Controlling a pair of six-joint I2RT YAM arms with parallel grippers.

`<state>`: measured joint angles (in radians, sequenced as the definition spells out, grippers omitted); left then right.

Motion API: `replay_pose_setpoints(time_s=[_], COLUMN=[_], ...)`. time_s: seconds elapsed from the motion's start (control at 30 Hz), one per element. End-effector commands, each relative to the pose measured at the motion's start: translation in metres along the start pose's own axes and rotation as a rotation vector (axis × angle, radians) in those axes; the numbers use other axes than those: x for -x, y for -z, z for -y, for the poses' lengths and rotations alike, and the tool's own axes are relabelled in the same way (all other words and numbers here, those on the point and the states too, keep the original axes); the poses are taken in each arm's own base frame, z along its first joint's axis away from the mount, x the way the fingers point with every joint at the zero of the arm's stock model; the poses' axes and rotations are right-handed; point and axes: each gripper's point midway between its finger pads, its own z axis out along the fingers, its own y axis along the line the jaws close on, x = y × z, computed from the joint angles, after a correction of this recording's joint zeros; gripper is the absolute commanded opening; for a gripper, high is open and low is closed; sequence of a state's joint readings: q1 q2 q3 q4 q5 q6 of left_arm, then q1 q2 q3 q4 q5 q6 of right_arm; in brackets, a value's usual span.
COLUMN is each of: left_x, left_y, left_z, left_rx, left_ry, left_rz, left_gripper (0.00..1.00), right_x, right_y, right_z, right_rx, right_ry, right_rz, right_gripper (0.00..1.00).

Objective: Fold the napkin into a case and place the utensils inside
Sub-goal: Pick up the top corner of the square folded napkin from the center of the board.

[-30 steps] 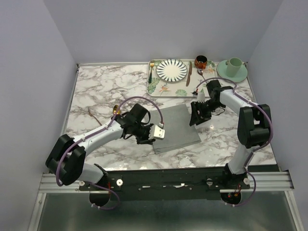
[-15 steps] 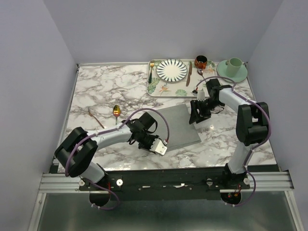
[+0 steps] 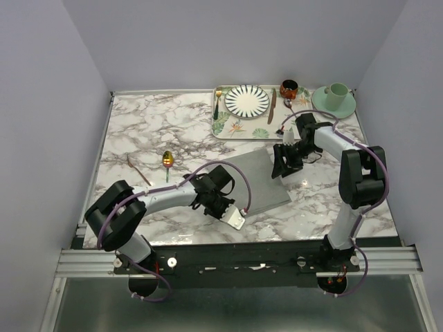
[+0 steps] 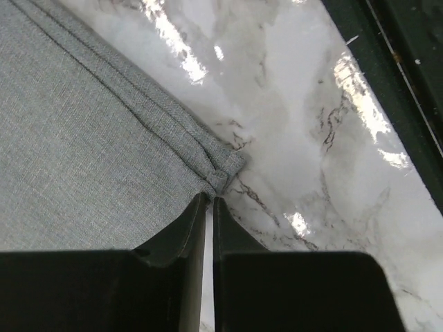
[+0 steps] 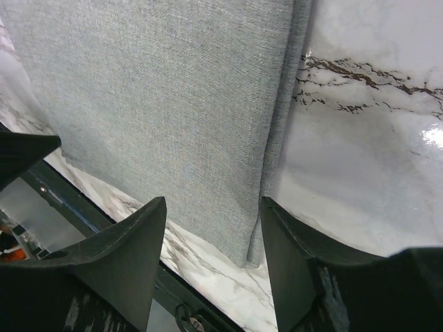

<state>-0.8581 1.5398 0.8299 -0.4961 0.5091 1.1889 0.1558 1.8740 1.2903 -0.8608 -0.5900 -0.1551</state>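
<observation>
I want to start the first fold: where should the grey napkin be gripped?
Probably at its near hemmed corner, coming in low over the table from off the cloth. The napkin lies flat, so only the thick stitched hem there gives a lip to pinch.

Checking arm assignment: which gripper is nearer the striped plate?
Right. The right gripper is at the napkin's right edge, nearer the striped plate; the left gripper is at its near corner.

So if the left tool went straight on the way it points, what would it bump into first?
The left tool points at a corner of the napkin, right in front of its tips. It would most likely meet that hemmed corner first, if it isn't touching it already.
</observation>
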Motion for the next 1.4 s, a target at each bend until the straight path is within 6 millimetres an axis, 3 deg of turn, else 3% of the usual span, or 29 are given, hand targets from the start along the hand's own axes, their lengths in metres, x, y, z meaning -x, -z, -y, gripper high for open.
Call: replay_pose_setpoints(time_s=[0.0,0.2,0.3,0.43,0.5,0.83,0.97,1.13,1.37], left_x=[0.018,0.046,0.050,0.046,0.044,0.041,0.035,0.034,0.036], left_y=[-0.009,-0.018,-0.016,-0.010,-0.009,-0.018,-0.021,-0.022,-0.026], left_z=[0.018,0.034,0.028,0.013,0.015,0.019,0.025,0.030,0.025], left_rx=[-0.067,-0.113,-0.090,0.008,0.009,-0.022,-0.042,-0.058,-0.042], left_ry=[-0.037,0.070,0.093,0.092,0.078,0.054,0.033,0.029,0.038], left_rz=[-0.007,0.044,0.048,0.015,0.016,0.009,-0.009,-0.008,-0.004], left_gripper=[0.11,0.06,0.06,0.21,0.31,0.37,0.47,0.44,0.33], right_x=[0.012,0.014,0.017,0.021,0.020,0.015,0.015,0.014,0.013], right_y=[0.001,0.005,0.006,0.004,0.003,-0.003,-0.003,-0.004,-0.006], right_z=[0.005,0.003,0.002,0.002,0.001,0.000,0.000,0.000,-0.001], right_rx=[-0.015,-0.014,-0.011,0.000,0.010,0.033,0.035,0.040,0.047], right_ry=[0.019,0.042,0.051,0.050,0.041,0.021,0.024,0.018,0.013], right_rz=[0.019,0.022,0.026,0.027,0.022,0.009,0.009,0.004,0.000], right_gripper=[0.65,0.66,0.68,0.69,0.69,0.69,0.69,0.69,0.69])
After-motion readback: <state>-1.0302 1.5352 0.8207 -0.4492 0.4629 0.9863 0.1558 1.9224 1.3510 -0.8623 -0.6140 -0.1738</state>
